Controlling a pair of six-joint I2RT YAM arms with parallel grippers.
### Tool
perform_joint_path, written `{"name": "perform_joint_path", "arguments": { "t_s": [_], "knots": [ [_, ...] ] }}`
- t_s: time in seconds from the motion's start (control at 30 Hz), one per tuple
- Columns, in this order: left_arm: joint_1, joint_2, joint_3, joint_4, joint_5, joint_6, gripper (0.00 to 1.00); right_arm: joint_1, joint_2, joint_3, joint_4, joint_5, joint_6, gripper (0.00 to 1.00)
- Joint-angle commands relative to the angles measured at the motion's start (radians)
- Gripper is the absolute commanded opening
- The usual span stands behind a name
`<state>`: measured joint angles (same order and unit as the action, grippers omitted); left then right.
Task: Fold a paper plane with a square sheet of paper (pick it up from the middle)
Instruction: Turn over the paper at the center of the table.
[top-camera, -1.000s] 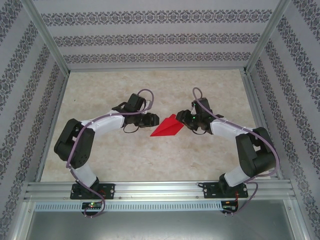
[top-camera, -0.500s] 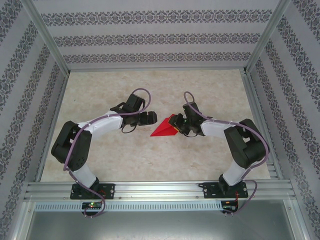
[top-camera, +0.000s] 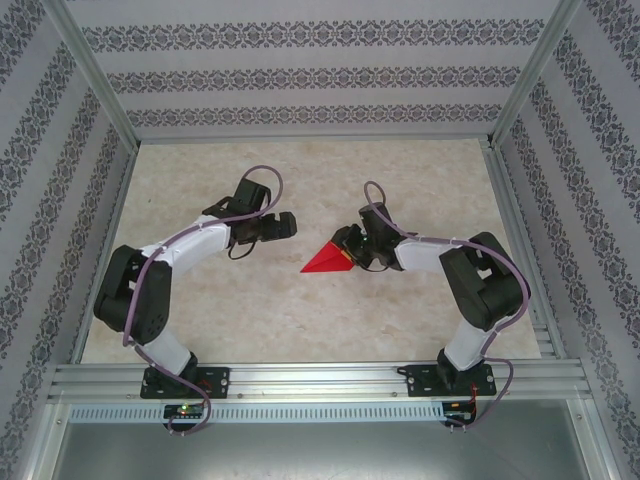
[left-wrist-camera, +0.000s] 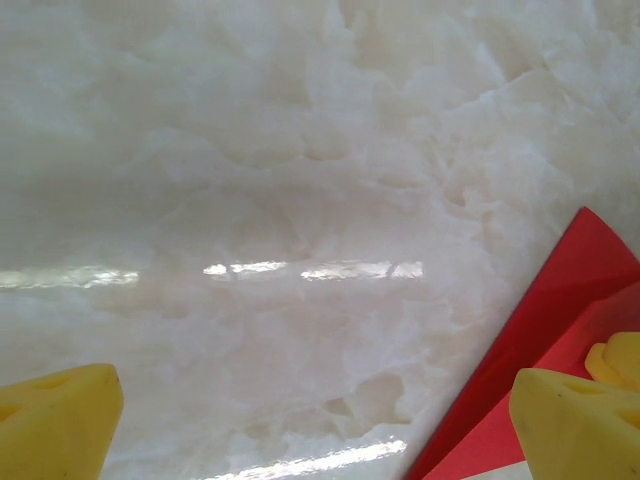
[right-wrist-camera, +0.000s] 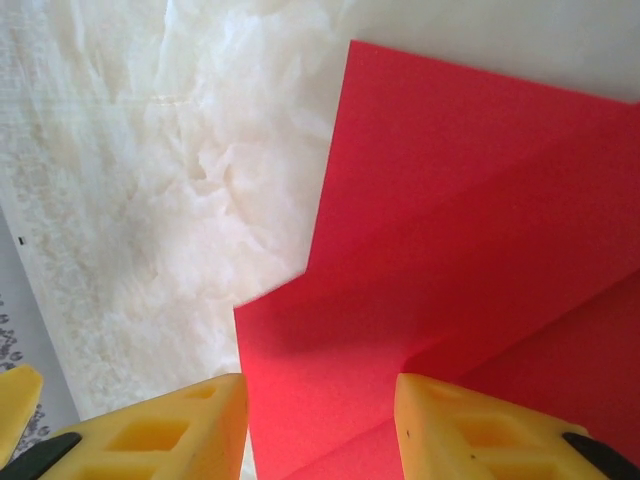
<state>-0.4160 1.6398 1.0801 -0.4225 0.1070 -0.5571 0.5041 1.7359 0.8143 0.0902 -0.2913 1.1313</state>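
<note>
The red paper, folded into a small pointed paper plane (top-camera: 324, 262), lies on the table between the arms with its tip toward the near left. My right gripper (top-camera: 351, 246) is over its wide right end. In the right wrist view the gripper (right-wrist-camera: 320, 432) is open, its yellow fingers (right-wrist-camera: 170, 430) partly apart over the creased red layers (right-wrist-camera: 440, 190); whether they press on the paper I cannot tell. My left gripper (top-camera: 283, 225) stands apart to the paper's left, wide open (left-wrist-camera: 310, 430) over bare table, with a red edge (left-wrist-camera: 545, 330) by its right fingertip (left-wrist-camera: 570, 420).
The pale marble-patterned tabletop (top-camera: 300, 320) is fenced by metal rails and patterned walls (top-camera: 300, 80). A metal rail (top-camera: 320, 380) runs along the near edge by both arm bases.
My left gripper opened wide and drew back to the left. The right arm slid left over the paper, which now shows as a smaller triangle.
</note>
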Motion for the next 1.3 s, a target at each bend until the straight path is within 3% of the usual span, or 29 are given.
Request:
{"name": "perform_joint_path", "arguments": {
  "t_s": [0.0, 0.3, 0.77, 0.87, 1.03, 1.27],
  "knots": [
    [0.028, -0.035, 0.017, -0.048, 0.017, 0.044, 1.00, 0.024, -0.015, -0.024, 0.045, 0.090, 0.077, 0.44],
    [0.092, -0.056, -0.017, -0.025, 0.107, 0.020, 1.00, 0.072, -0.100, -0.115, 0.044, 0.278, 0.197, 0.50],
    [0.092, -0.063, -0.023, -0.024, 0.140, 0.022, 1.00, 0.091, 0.047, -0.093, 0.309, 0.216, 0.177, 0.41],
    [0.093, -0.060, -0.023, -0.021, 0.142, 0.020, 1.00, 0.094, 0.061, -0.100, 0.350, 0.206, 0.166, 0.32],
    [0.109, -0.058, -0.024, -0.001, 0.163, -0.002, 1.00, 0.090, 0.079, -0.146, 0.493, 0.196, 0.183, 0.26],
    [0.134, -0.039, -0.044, 0.083, 0.322, -0.046, 1.00, 0.053, 0.040, -0.186, 0.579, 0.154, 0.145, 0.05]
  ]
}}
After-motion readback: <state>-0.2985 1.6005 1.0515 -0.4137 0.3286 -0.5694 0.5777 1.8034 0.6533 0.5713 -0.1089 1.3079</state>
